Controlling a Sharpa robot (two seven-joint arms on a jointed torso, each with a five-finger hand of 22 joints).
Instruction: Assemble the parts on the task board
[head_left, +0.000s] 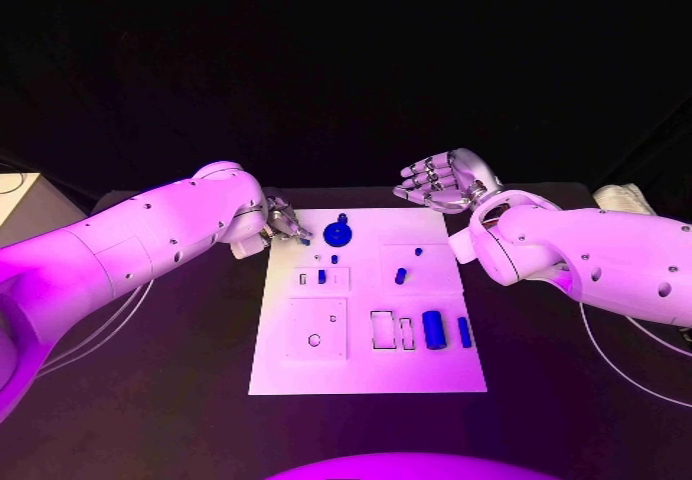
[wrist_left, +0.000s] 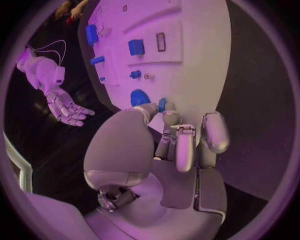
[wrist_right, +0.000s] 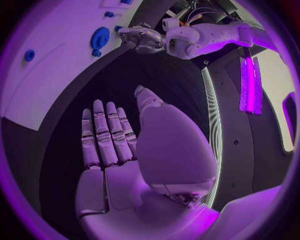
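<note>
- Task board: white plate flat on the black table, between the two arms. Blue parts scattered on it, one between the left thumb and fingertip.
- Round disc part with a small knob sits near the far edge of the board, just beside the left hand. Also seen from the left wrist and the right wrist.
- Cylinder part and slim bar part lie side by side near the board's right edge, next to empty rectangular recesses.
- Small peg parts near the board's middle; too small to tell whether seated or loose.
- Left hand: at the board's far left corner, fingers curled down toward the disc, a small blue part between thumb and fingertip; contact with the board cannot be confirmed.
- Right hand: lifted off the table beyond the board's far right corner, fingers straight and spread, holding nothing; palm view confirms.
- Handling judgement: parts look like rigid, light plastic, probably smooth and prone to sliding. Disc best pinched at its knob or across the rim; cylinder across its middle, as it may roll.
- Recesses: the square plate shows one larger and one small hole; most pockets look unfilled.
</note>
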